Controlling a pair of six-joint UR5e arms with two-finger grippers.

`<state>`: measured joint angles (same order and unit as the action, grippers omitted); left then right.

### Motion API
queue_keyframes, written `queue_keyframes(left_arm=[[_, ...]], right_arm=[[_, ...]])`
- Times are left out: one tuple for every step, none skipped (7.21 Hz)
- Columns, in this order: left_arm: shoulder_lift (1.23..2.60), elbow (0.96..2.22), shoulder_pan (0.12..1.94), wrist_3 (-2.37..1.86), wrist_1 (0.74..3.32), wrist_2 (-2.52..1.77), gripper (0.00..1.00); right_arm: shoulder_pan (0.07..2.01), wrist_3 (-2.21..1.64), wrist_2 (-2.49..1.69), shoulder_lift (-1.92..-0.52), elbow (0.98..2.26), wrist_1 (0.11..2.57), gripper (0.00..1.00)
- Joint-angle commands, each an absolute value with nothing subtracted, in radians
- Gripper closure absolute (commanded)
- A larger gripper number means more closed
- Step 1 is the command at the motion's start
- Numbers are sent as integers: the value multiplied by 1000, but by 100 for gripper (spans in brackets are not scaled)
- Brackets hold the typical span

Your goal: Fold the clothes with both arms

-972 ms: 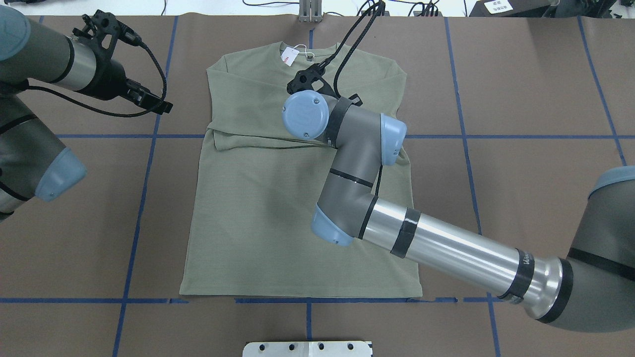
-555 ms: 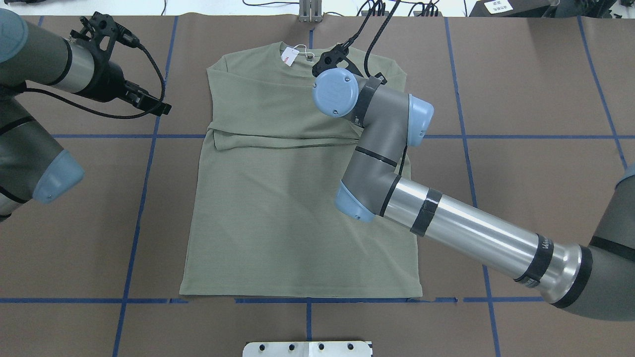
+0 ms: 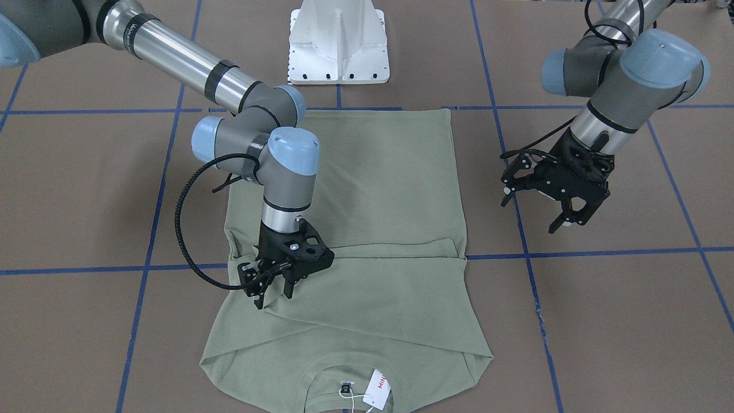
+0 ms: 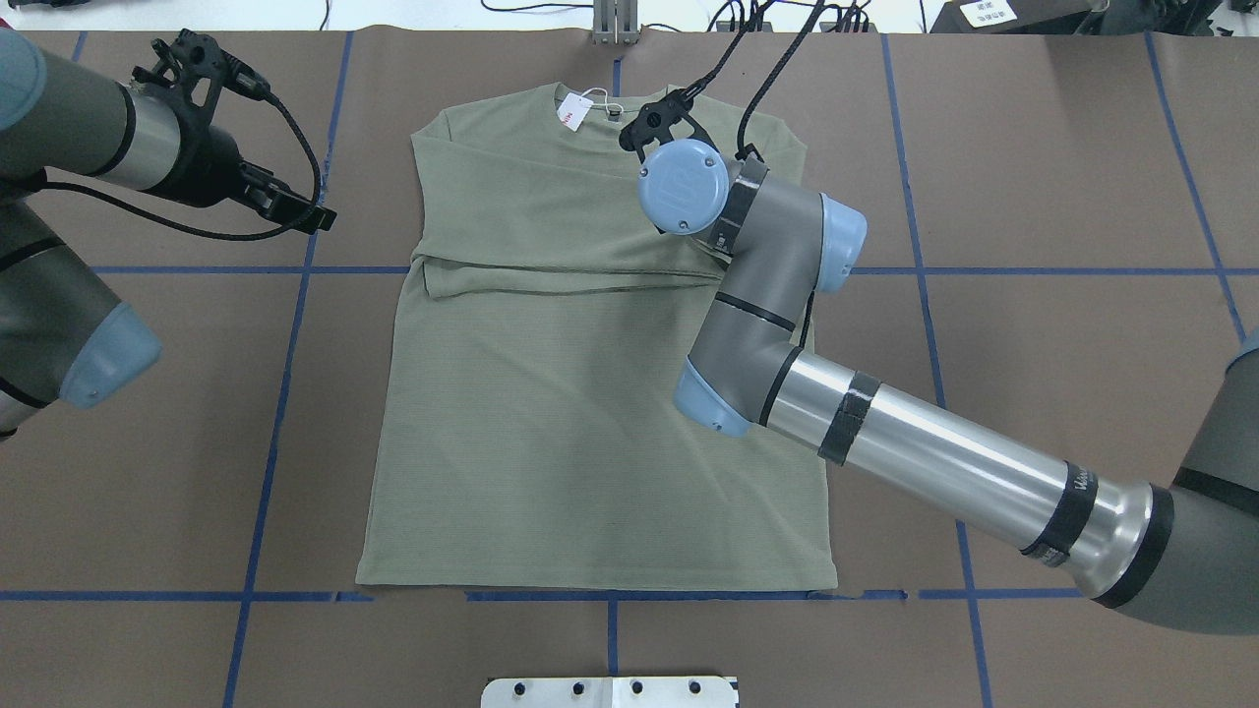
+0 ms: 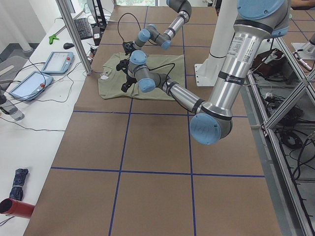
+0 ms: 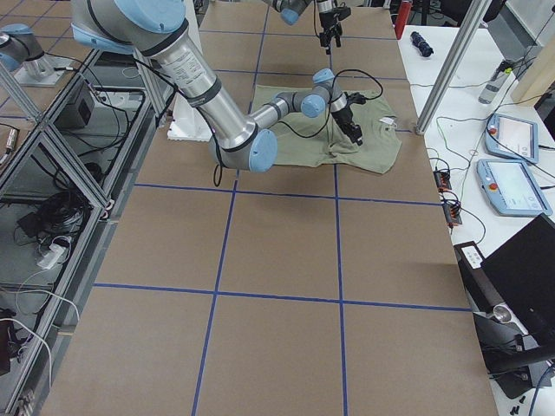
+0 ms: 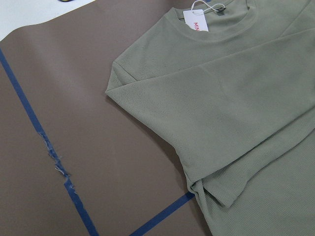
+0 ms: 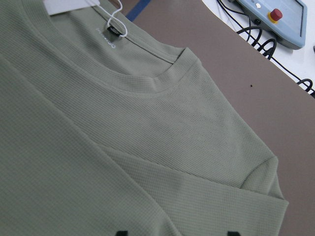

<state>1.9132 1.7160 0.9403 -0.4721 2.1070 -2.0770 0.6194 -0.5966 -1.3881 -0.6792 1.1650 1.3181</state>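
front-facing view: the sage-green shirt (image 3: pixel 390 189) lies flat on the brown table (image 3: pixel 602 321), hem near the white base pedestal (image 3: pixel 338 40), collar toward the camera with the hang tag (image 3: pixel 378 390) at the neck, and both sleeves folded across the chest. the right gripper (image 3: pixel 273 298) points down at the folded sleeve on this view's left, fingers parted, tips at or just above the cloth, nothing pinched between them. the left gripper (image 3: pixel 567 221) hangs over bare table off the shirt's other side, fingers spread and empty. overhead view: the right arm (image 4: pixel 757 295) reaches over the shirt's upper right and its wrist hides most of its tool; the left arm (image 4: pixel 148 147) sits beside the left shoulder, clear of the cloth. left side view: the shirt is small at the far end, both arms bent toward it; finger spacing too small to tell. right side view: the same, with the near arm's tool down on the shirt. left wrist view: a shoulder, the folded sleeve and a blue tape line (image 7: pixel 29 108); no fingers show. right wrist view: neckline and shoulder fold, with two black fingertips (image 8: pixel 231 233) at the bottom edge, wide apart over the cloth.
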Motion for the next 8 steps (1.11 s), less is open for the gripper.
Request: queue_keyframes(left_arm=[[1911,1713,940,-471,2108,-2077,0],[1911,1712,940,-472,2108,-2077,0],[1911,1712,940,-471,2108,-2077,0],[1911,1712,940,-471,2108,-2077,0],[1911,1710,940,-471,2108,-2077,0],[1911,1710,940,-471,2108,-2077,0],[1911,1710,940,-471,2108,-2077,0],[1911,1710,940,-469,2108,-2077,0]], right_arm=[[612,-657,-1427,-673,1158,1319,6],[606,-649,-1425,-683,1154,1321,12],[601,-644,-1425,-683,1144,1321,17],[595,-643,-1425,-681,1144,1321,23],[592,-641,-1425,-683,1144,1322,31],[591,-640,-1425,-683,1144,1324,43],[591,-638,-1425,-683,1143,1328,59],[589,-638,-1425,-683,1143,1330,81]])
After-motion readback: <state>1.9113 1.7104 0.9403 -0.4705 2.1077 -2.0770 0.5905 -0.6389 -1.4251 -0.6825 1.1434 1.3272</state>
